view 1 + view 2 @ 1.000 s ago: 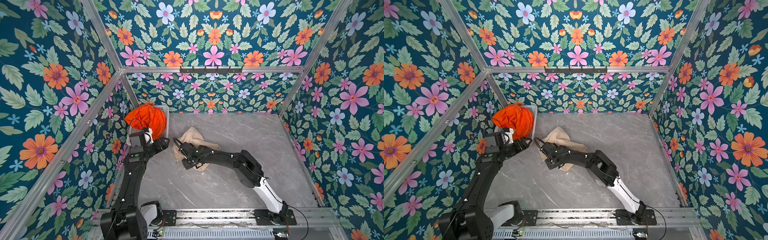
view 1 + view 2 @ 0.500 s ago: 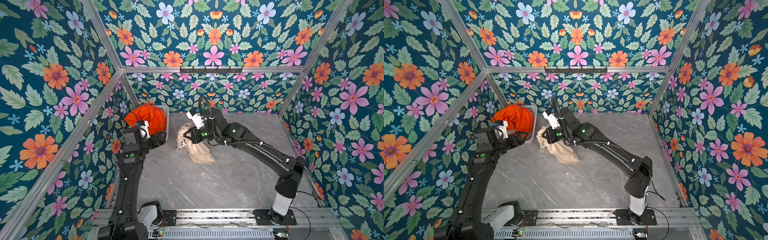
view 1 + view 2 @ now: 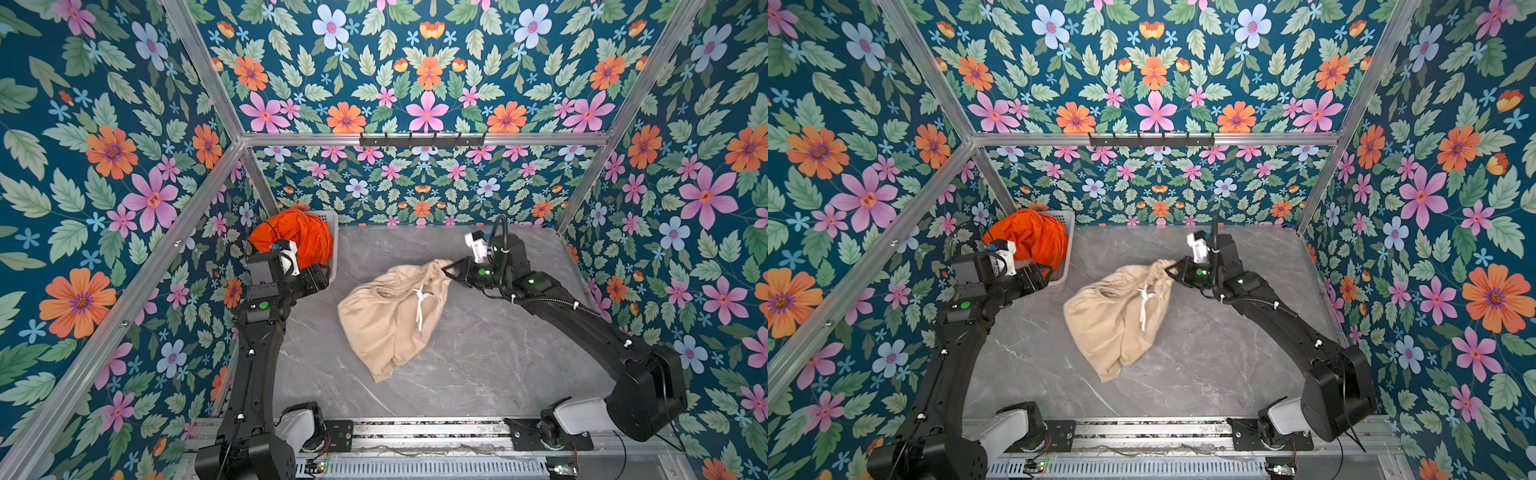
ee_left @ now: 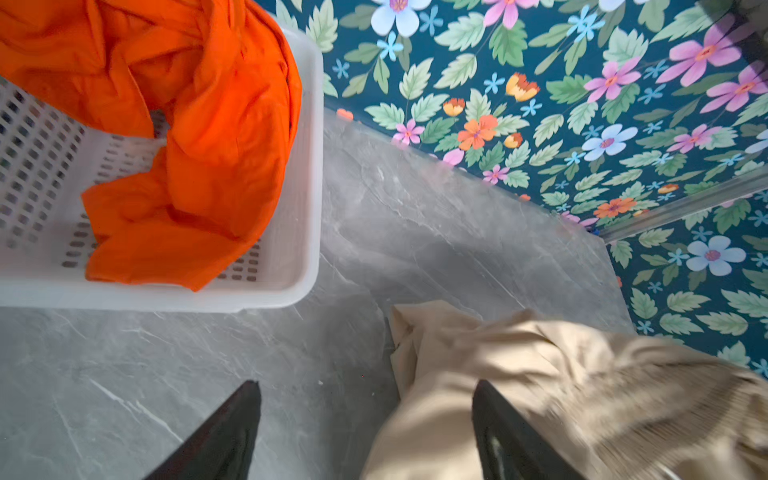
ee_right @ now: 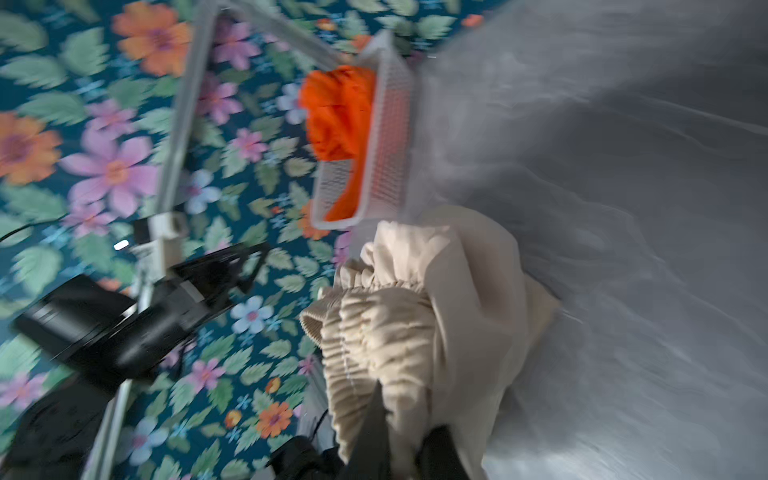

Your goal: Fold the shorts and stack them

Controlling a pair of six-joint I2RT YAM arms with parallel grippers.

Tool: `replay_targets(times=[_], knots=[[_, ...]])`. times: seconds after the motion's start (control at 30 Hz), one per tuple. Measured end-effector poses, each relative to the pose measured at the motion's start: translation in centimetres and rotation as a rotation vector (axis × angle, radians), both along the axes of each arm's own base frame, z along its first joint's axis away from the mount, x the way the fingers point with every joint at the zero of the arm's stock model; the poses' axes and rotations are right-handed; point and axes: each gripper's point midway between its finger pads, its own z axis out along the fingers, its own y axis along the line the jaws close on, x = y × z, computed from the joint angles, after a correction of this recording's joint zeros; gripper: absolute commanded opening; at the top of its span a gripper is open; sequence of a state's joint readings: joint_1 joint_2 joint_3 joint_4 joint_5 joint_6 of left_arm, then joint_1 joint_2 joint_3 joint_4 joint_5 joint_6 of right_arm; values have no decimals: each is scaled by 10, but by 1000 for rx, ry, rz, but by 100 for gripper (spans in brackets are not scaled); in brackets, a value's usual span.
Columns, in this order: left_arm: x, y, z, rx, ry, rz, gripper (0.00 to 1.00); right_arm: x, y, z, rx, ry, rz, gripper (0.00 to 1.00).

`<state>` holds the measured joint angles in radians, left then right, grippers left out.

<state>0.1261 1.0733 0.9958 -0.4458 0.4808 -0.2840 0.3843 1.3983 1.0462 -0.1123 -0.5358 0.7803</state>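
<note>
Well, the beige shorts [image 3: 388, 320] hung crumpled over the middle of the table [image 3: 490, 365], with one end of their gathered waistband [image 5: 374, 328] raised on the right side. My right gripper [image 3: 448, 269] had that end. Its jaws were pressed together on the bunched elastic, and in the right wrist view the cloth sat squeezed between my two black fingers [image 5: 372, 419]. From that pinch the fabric hung down and spread loosely in the air, one leg reaching toward the near edge of the table. A white drawstring [image 3: 419, 305] dangled across the front of the shorts.

My left gripper [image 4: 365, 384] hovered to the left of the shorts, above the table, with its jaws spread wide and nothing between them. In the left wrist view one finger showed against bare grey table and the other against the edge of the beige cloth. That finger did not touch the cloth.

Just beyond my left gripper stood the white perforated basket [image 3: 331, 218], in the far left corner of the table against the flowered walls [image 3: 415, 187]. The orange shorts [image 3: 299, 239] were piled inside it, bulging above its rim. They were well apart from the beige shorts, and neither gripper touched them.
</note>
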Motion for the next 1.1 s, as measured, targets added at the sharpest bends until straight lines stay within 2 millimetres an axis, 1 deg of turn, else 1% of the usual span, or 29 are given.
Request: replay_targets(times=[0.03, 0.07, 0.13, 0.17, 0.27, 0.4, 0.47, 0.57, 0.67, 0.73, 0.87, 0.9, 0.97, 1.0, 1.1], knots=[[-2, -4, -7, -11, 11, -20, 81, 1, -20, -27, -21, 59, -58, 4], [-4, -10, -13, -23, 22, -42, 80, 1, -35, -48, -40, 104, -98, 4], [-7, -22, -23, -44, 32, -90, 80, -5, -58, -80, -66, 178, -151, 4], [-8, -29, -28, -51, 36, -121, 80, -7, -66, -90, -78, 199, -167, 4], [-11, -52, -41, -50, 57, -208, 80, -10, -74, -103, -113, 204, -173, 4], [-14, -97, -67, -29, 120, -346, 78, -12, -77, -109, -135, 201, -168, 4], [-18, -123, -87, -21, 167, -422, 77, -13, -78, -112, -141, 203, -170, 4], [-26, -151, -116, -22, 245, -491, 74, -15, -79, -114, -152, 197, -163, 4], [-29, -166, -141, -23, 313, -520, 73, -18, -80, -114, -153, 193, -161, 4], [-33, -172, -154, -27, 346, -528, 73, -19, -80, -110, -152, 180, -159, 5], [-34, -175, -172, -49, 382, -515, 72, -20, -80, -105, -149, 163, -158, 4], [-34, -176, -176, -59, 392, -506, 69, -20, -80, -104, -149, 161, -157, 4], [-32, -180, -185, -69, 402, -505, 52, -21, -79, -103, -144, 159, -149, 4], [-31, -182, -188, -74, 405, -506, 47, -22, -79, -103, -144, 156, -145, 4], [-27, -187, -193, -92, 400, -512, 24, -23, -77, -99, -135, 146, -133, 4]])
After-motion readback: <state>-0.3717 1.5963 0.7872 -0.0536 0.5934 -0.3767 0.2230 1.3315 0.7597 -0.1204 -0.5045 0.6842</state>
